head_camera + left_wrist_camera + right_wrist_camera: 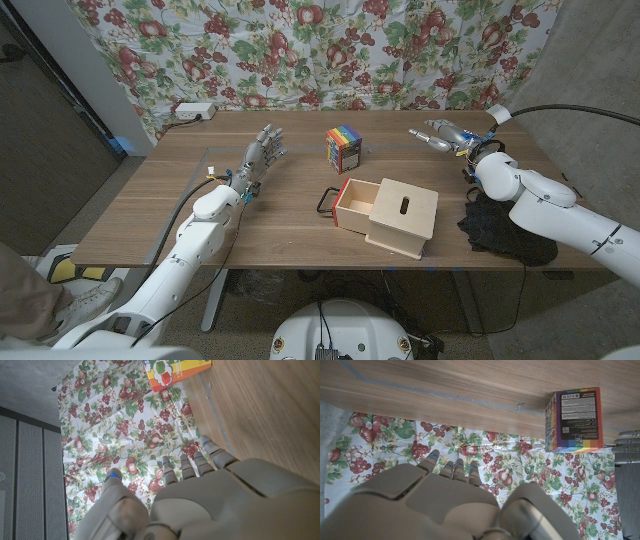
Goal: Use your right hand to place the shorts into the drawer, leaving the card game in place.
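Note:
The black shorts (505,230) lie crumpled at the table's right edge, partly under my right forearm. My right hand (445,135) hovers beyond them near the far right of the table, fingers stretched out and holding nothing; it also appears in the right wrist view (450,505). The rainbow card game box (344,147) stands upright at the table's middle back, and both wrist views catch it (575,420) (175,367). The wooden drawer box (388,215) sits in front of it, its drawer pulled a little out, black handle (327,200) to the left. My left hand (262,160) (200,505) stands with fingers spread, empty.
A white power strip (193,110) lies at the table's far left corner. A floral cloth (320,40) hangs behind the table (200,230). Bare wood lies between the drawer box and my left hand.

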Controlling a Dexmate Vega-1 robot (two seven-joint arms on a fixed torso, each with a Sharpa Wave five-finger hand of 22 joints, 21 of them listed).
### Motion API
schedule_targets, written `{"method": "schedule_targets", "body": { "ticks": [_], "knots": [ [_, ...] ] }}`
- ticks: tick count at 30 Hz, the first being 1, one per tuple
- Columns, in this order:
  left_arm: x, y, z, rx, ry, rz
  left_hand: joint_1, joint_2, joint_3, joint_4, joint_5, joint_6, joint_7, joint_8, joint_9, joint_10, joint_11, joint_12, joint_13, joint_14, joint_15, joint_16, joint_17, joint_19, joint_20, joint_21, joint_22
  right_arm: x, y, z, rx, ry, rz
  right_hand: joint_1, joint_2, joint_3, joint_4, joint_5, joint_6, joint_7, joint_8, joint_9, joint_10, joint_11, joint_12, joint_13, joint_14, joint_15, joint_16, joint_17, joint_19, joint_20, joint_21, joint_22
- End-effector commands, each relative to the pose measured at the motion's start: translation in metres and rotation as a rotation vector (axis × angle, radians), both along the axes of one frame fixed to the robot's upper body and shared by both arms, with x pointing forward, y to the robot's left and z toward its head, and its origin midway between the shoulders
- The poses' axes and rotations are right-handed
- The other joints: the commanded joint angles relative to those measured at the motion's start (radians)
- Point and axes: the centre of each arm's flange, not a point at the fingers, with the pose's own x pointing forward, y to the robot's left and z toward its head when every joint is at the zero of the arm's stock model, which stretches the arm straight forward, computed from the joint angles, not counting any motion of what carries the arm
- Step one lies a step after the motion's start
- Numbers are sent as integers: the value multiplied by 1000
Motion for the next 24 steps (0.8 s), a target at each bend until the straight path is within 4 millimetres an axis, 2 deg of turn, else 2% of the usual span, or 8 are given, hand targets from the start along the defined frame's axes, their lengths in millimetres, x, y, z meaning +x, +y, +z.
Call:
{"method": "schedule_targets", "body": {
  "ticks": [1,7,22,24],
  "knots": [
    [-3,-3,-3,1,4,0,18,0,7,-5,-2,5,-2,5,2,5,-2,1,4,12,-19,6,3,0,-1,1,2,-5,-6,-4,-32,25,-28,13,1,0,-6,11,-7,-1,2,1,-11,-1,4,6,-5,-1,4,3,1,-2,5,1],
    [-4,-4,-4,0,2,1,23,3,10,-7,-3,5,-2,5,2,5,-3,2,4,28,-21,11,3,3,1,2,2,-7,-9,-6,-42,28,-35,17,1,1,-9,13,-9,-1,2,1,-18,-1,3,5,-8,1,3,3,-2,-2,4,1],
    [5,-8,-5,5,14,-11,29,6,13,-10,-6,5,-2,4,2,5,-2,2,4,11,-18,3,3,1,2,2,2,-7,-15,-7,-81,59,-56,23,-2,1,-13,18,-13,-3,2,1,-31,-4,0,5,-20,1,0,3,-7,-3,4,2],
    [6,-8,-5,1,13,-10,30,6,13,-10,-6,5,-2,4,2,5,-3,1,4,9,-18,3,3,1,2,2,2,-7,-15,-8,-89,61,-65,26,-3,1,-15,21,-15,-3,2,1,-49,1,-6,6,-25,2,0,3,-12,-3,3,2]
  ]
}}
